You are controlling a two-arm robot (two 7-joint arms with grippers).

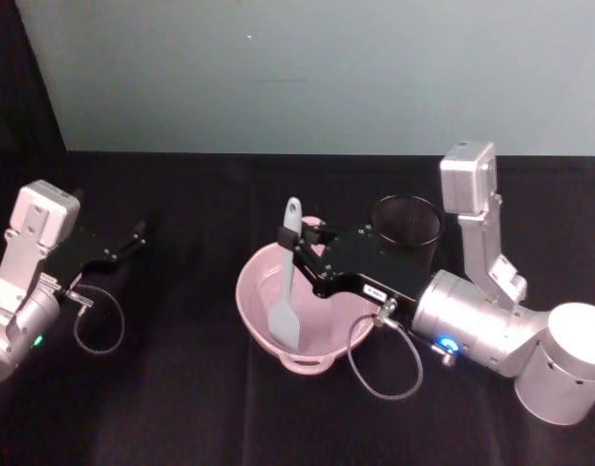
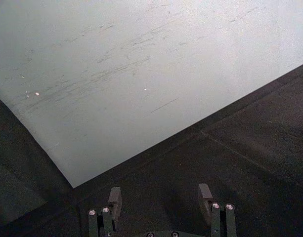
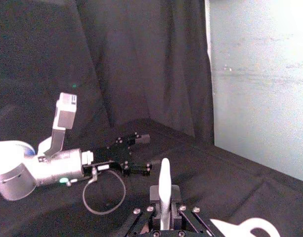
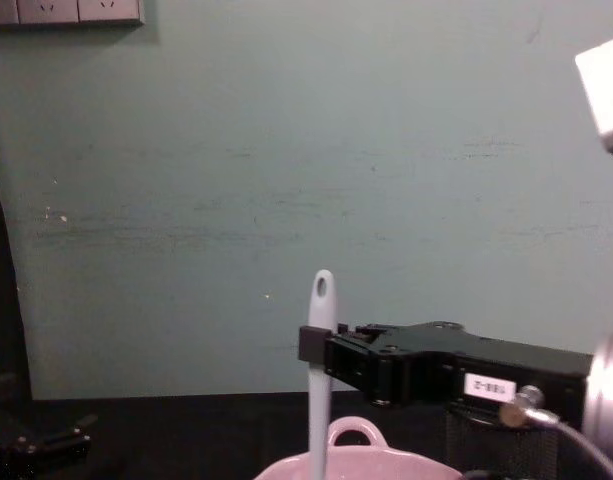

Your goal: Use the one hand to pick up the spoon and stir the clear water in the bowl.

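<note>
1. The bowl (image 1: 247, 283) sits on the black desk (image 1: 181, 398) just in front of the robot; it is pale pink and glossy, with a small arched loop on the rim at its near side; in the chest view its lower part is cut off by the picture's edge.
2. The spoon (image 1: 288, 277) is slim, white and long; it stands nearly upright, its broad flat head down inside the bowl toward the near wall, its handle tip with a hole rising above the rim; from the chest the head is cut off by the picture's bottom edge; whether the head touches the bottom cannot be told.
3. The water is hard to make out; no clear surface can be told from the pink inside.
4. The right gripper (image 1: 299, 238), black and boxy with a small white label on its side, reaches in from the right over the bowl's far rim; its jaws are clamped on the upper part of the spoon's handle.
5. Behind it stands a black mesh cup (image 1: 407, 219), partly hidden by the gripper's body.
6. The left gripper (image 1: 137, 233) hangs over the desk at the left, well apart from the bowl; its fingers are spread and hold nothing.
7. A pale green wall (image 1: 307, 68) closes the far side.
</note>
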